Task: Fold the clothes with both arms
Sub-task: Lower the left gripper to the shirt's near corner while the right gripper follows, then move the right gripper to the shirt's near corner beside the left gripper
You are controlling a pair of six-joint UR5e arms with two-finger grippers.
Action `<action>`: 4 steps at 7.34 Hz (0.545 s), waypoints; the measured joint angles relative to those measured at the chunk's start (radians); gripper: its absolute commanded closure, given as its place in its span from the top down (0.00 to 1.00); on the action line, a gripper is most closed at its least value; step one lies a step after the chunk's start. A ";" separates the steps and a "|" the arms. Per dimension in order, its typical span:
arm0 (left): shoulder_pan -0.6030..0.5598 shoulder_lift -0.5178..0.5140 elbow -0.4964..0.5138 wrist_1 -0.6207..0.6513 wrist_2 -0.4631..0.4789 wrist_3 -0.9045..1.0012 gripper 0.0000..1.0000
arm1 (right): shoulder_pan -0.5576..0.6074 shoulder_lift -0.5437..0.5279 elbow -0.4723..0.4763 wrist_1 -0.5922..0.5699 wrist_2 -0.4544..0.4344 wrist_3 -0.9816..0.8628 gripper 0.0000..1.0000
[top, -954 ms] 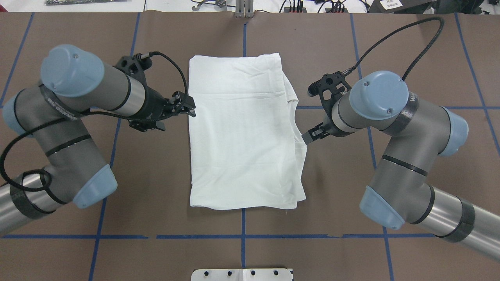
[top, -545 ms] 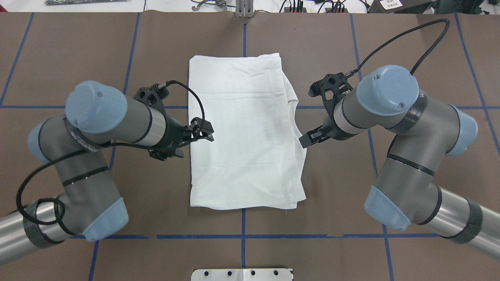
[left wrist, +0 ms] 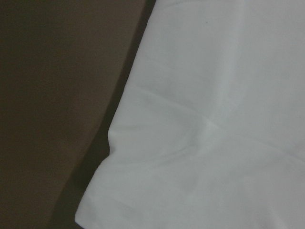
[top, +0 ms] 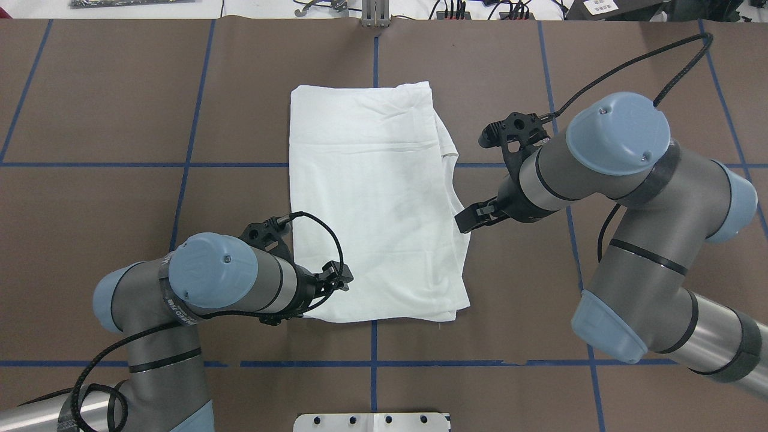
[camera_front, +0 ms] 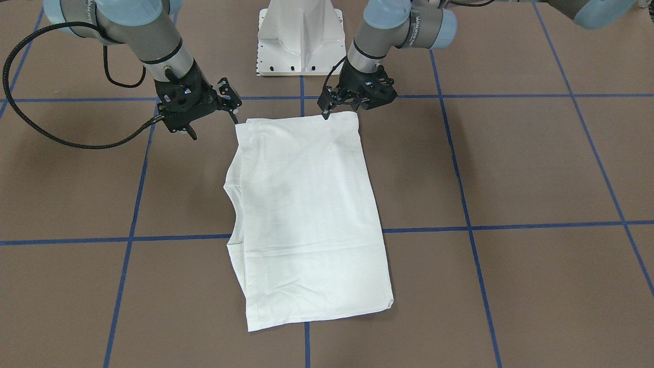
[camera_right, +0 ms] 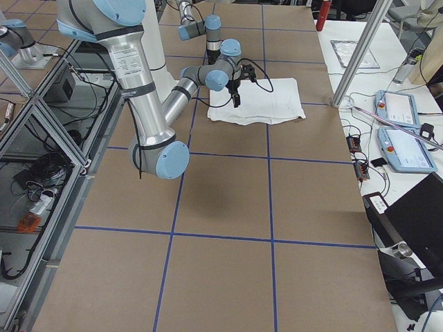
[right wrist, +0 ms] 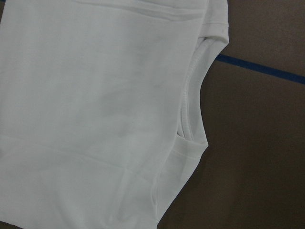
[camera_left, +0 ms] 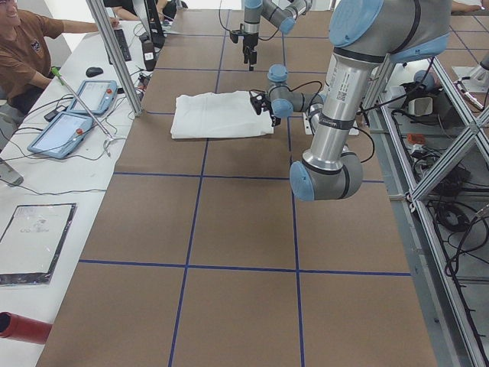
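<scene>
Overhead exterior view: white folded long-sleeved T-shirt (top: 372, 204) lies flat at the centre of the brown desk (top: 120, 108), its collar notch (top: 449, 157) on the right edge. The left black two-finger gripper (top: 343, 281) hangs over the shirt's near left corner. The right black gripper (top: 465, 221) hangs just beside the right edge. Both grippers are open.

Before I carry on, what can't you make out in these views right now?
1. Left pincer: height above the T-shirt corner. Overhead, its own wrist covers the tips; the left wrist view shows only cloth and desk.
2. T-shirt's underside and inner layers: folded under the top layer in every view.
3. Right pincer: height above the cloth; side views too small.
</scene>
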 measured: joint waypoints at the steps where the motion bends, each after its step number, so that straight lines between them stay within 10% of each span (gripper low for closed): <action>1: 0.001 0.006 0.002 0.008 0.000 0.000 1.00 | 0.000 0.001 0.002 0.000 0.005 0.004 0.99; 4: 0.003 0.020 0.022 0.012 -0.001 0.001 1.00 | 0.001 0.002 0.003 0.001 0.007 0.005 0.99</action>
